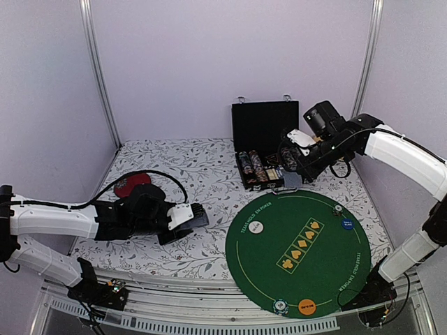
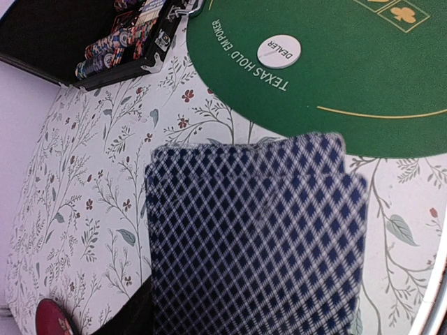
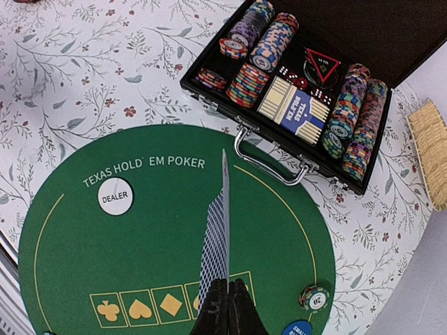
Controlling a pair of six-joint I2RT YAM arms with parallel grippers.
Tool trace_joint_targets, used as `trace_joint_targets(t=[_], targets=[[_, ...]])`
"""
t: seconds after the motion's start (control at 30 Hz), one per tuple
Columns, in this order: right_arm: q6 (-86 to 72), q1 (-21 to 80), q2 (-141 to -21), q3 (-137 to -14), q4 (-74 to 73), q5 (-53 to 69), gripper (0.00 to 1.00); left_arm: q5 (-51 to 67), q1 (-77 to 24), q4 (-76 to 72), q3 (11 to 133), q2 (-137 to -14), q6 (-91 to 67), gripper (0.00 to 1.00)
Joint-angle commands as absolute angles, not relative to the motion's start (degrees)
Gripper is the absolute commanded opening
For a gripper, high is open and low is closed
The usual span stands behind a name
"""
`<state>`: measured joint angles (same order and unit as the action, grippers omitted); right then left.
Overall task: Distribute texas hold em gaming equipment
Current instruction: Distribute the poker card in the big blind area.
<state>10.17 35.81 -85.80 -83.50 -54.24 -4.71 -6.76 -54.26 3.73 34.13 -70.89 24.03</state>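
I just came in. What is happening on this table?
Two robot arms are laying out a poker game. The left gripper holds a stack of cards above the flowered cloth, beside the round green mat. The right gripper pinches a single card edge-up over the mat, near the open chip case. A white dealer disc and a few chips already lie on the mat.

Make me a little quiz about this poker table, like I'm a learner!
1. True or false: the right gripper is pinching a playing card.
2. Which word is printed on the white disc? A) DEALER B) JOKER C) WINNER
3. Fill in the gap: the striped poker chips lie in rows inside the black ____.
Key: 1 true; 2 A; 3 case.
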Motion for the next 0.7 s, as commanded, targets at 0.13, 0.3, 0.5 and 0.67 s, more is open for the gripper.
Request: trace_joint_targets(t=[0.13, 0.3, 0.5, 0.67], targets=[[11.19, 35.58, -85.07, -79.83, -54.69, -11.17, 0.02, -6.76, -55.02, 3.03, 35.23, -70.62, 24.23, 0.52], [11.57, 35.52, -84.39, -79.12, -54.71, -8.26, 0.02, -6.77, -55.02, 3.08, 35.19, -70.58, 24.28, 0.52], [9.69, 35.52, -84.75, -77.19, -57.02, 8.54, 0.02, -6.95, -55.02, 3.16, 35.16, -70.57, 24.26, 0.52], [6.63, 39.58, -83.05, -72.68, -55.42, 30.79, 0.02, -6.77, -55.02, 3.16, 35.29, -70.75, 24.27, 0.52]])
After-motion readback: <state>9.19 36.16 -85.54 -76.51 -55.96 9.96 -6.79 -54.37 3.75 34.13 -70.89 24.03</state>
